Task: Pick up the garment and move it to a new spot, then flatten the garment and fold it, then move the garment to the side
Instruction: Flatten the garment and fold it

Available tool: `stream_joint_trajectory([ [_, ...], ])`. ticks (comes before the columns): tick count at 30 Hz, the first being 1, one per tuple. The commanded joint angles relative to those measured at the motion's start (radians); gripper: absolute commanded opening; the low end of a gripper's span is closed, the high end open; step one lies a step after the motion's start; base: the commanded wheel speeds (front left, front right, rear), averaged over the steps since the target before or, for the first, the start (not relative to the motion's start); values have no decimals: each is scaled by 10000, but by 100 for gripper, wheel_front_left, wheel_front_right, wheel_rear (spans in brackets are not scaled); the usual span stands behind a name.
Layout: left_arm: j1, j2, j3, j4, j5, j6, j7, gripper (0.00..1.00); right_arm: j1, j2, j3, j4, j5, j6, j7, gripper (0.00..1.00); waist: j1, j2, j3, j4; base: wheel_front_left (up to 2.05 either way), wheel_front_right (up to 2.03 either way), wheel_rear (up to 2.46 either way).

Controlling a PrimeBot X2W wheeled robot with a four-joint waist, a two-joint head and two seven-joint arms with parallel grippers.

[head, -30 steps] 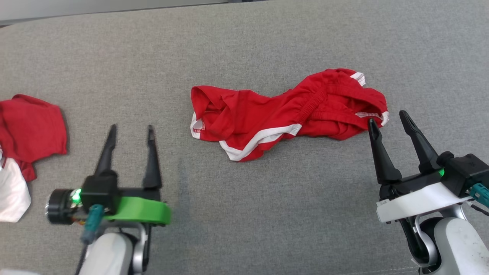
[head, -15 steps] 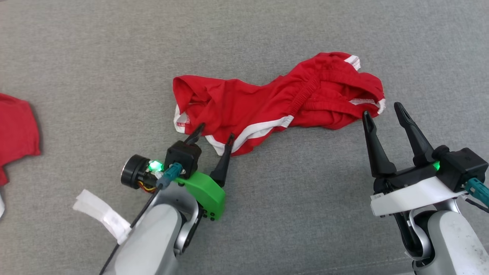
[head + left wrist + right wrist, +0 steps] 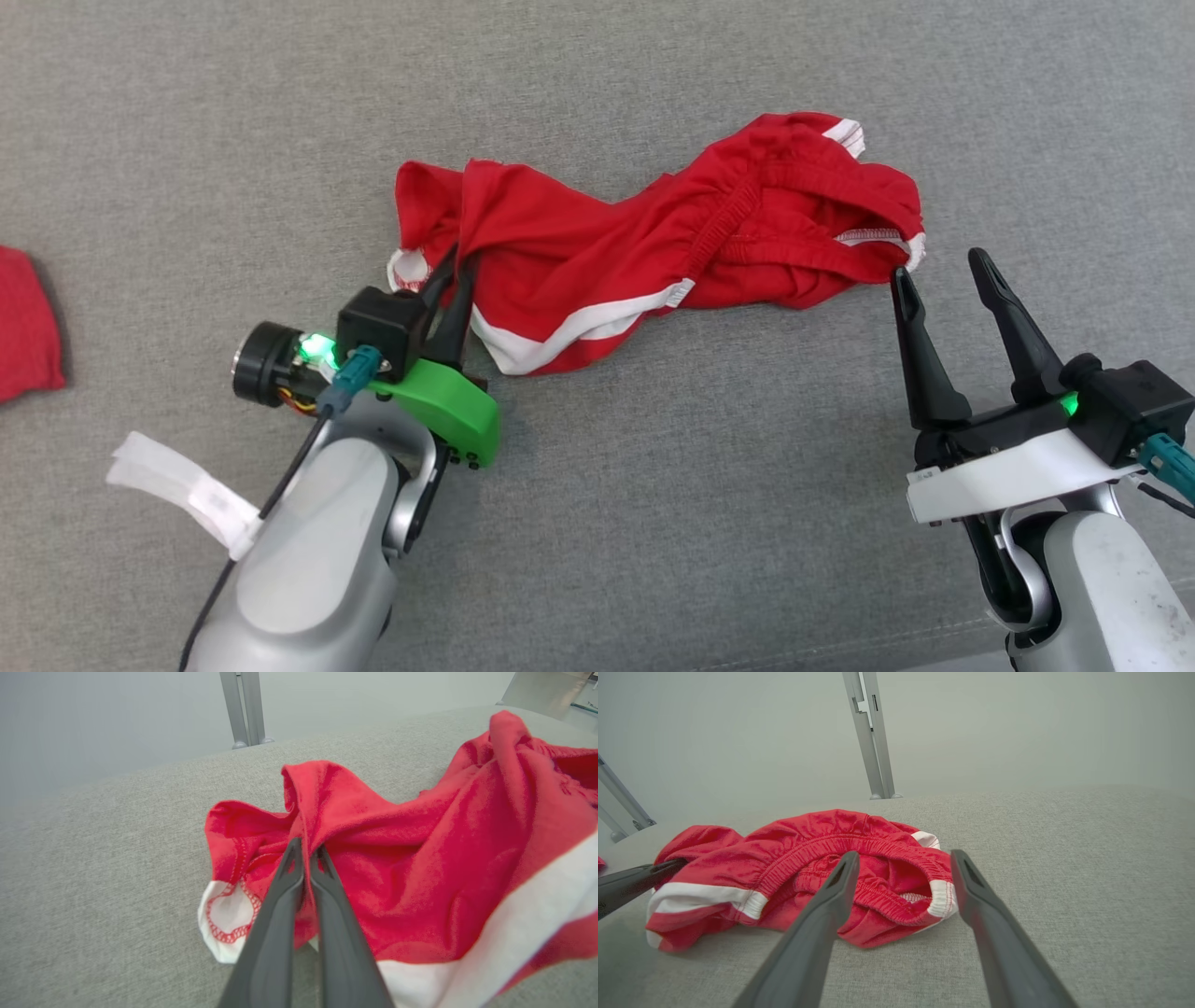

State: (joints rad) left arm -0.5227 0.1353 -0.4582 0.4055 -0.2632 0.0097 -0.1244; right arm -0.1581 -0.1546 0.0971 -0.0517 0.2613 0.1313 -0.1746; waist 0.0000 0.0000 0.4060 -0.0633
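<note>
The garment (image 3: pixel 653 233) is a pair of red shorts with white trim, lying crumpled across the middle of the grey cushioned surface. My left gripper (image 3: pixel 452 264) is shut on a fold of red cloth near the garment's left end; the left wrist view shows its fingers (image 3: pixel 280 891) pinched together on the garment (image 3: pixel 420 858) beside a white hem. My right gripper (image 3: pixel 938 261) stands open just in front of the garment's right end, its left fingertip almost at the hem. In the right wrist view the garment (image 3: pixel 817 858) with its elastic waistband lies just beyond the open right gripper (image 3: pixel 903 856).
Another red cloth (image 3: pixel 28 322) lies at the left edge of the grey surface (image 3: pixel 653 523). A white tag (image 3: pixel 182 490) hangs off my left arm. Metal frame legs (image 3: pixel 873 742) stand beyond the surface's far edge.
My left gripper moved up to the garment's left end and shut on a fold, bunching that end. The head camera shifted, sliding the scene left. The right gripper stays open.
</note>
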Motion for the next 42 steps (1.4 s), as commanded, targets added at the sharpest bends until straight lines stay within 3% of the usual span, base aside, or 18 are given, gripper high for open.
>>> stream_joint_trajectory([
  [1, -184, 147, 45, -230, 1, 88, -18, 0, 4, 15, -30, 25, 69, -11, -25, 100, 0, 0, 1, 75, 0, 0, 0],
  [8, -606, 511, 325, -936, -287, -30, 538, 0, -198, -51, 84, 60, 149, -11, 92, 100, 0, 0, 161, 164, 0, 0, 0],
  [15, -1614, 430, 573, 532, -952, -565, 1144, 0, -446, -23, 225, 241, 262, -11, 37, 100, 0, 0, 467, -62, 0, 0, 0],
  [16, -1782, 378, 575, 886, -1028, -655, 1151, 25, -472, -11, 237, 285, 270, -11, 6, 100, 0, 0, 494, -89, 0, 0, 0],
  [17, -1941, 298, 586, 1188, -1115, -736, 1057, 76, -500, 0, 251, 320, 275, -11, -22, 100, 0, 0, 514, -115, 0, 0, 0],
  [18, -2054, 232, 583, 1404, -1183, -794, 981, 100, -520, 5, 265, 354, 285, -11, -36, 100, 0, 0, 520, -133, 0, 0, 0],
  [26, -1673, -85, 691, 1857, -1186, -518, -671, 100, -479, -37, 277, 345, 178, -11, -130, 100, 0, 0, 229, -23, 0, 0, 0],
  [30, -977, 7, 846, 1071, -1122, -160, -1146, 100, -339, -98, 234, 203, 101, -11, -45, 100, 0, 0, -49, 156, 0, 0, 0],
  [37, 895, 363, 1518, -1178, -805, 988, -1400, 100, -88, -117, 189, 26, -16, -11, 126, 100, 0, 0, -588, 386, 0, 0, 0],
  [42, 2186, 623, 1789, -2421, -590, 1533, -1409, 100, 153, -137, 104, -72, -32, -11, 273, 100, 0, 0, -902, 507, 0, 0, 0],
])
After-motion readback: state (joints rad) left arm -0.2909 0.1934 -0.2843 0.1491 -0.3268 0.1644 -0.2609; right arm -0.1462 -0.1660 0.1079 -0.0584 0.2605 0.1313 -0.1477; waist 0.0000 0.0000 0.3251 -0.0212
